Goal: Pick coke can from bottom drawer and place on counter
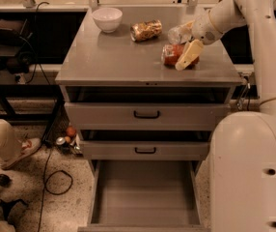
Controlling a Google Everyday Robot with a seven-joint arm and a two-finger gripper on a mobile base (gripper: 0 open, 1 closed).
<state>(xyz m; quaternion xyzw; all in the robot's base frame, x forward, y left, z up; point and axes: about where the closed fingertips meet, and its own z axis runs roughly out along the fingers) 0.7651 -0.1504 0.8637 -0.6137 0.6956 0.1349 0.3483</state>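
Observation:
The coke can point(172, 55), red with silver ends, lies on its side on the right part of the counter point(114, 57). My gripper point(185, 58) is right at the can, reaching down from the upper right and covering the can's right end. The bottom drawer point(145, 192) is pulled fully out at the foot of the cabinet, and its flat grey floor shows nothing on it.
A white bowl point(107, 18) stands at the counter's back left. A crinkled can point(146, 30) lies at the back middle and a clear plastic bottle point(179, 33) just behind the coke can. The two upper drawers point(146, 115) stand slightly open. Cables and small objects lie on the floor at left.

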